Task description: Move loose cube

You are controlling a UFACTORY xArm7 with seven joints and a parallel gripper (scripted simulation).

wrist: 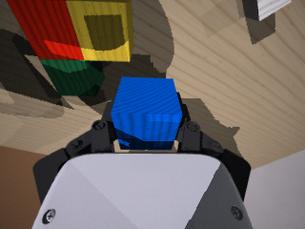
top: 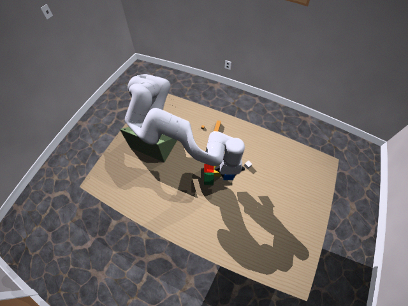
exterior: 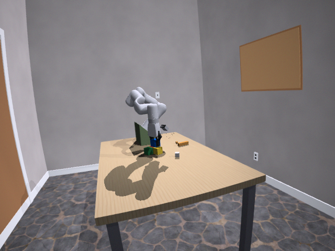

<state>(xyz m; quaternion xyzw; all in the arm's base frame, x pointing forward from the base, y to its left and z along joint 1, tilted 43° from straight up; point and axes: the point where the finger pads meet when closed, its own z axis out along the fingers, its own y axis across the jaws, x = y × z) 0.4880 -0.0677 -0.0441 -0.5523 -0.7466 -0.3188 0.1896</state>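
Observation:
My gripper (top: 229, 171) (wrist: 147, 101) is shut on the blue cube (top: 229, 177) (exterior: 154, 142) (wrist: 147, 97), with a finger on each side of it. The cube is held above the table beside the other three. The red cube (top: 208, 168) (wrist: 45, 29) is the corner of an L, touching the yellow cube (top: 216, 173) (exterior: 157, 150) (wrist: 105, 9) and the green cube (top: 208, 178) (exterior: 148, 150) (wrist: 73, 78). The open corner lies between yellow and green. In the wrist view the blue cube is right of green and below yellow, apart from both in the picture; its exact height is unclear.
A small white cube (top: 248, 164) (exterior: 177, 155) (wrist: 273, 7) stands near the gripper. An orange bar (top: 217, 125) (exterior: 182, 143) and a small orange piece (top: 202, 127) (exterior: 176, 142) lie farther back. A green wedge-shaped block (top: 146, 146) (exterior: 142, 135) stands by the arm's base.

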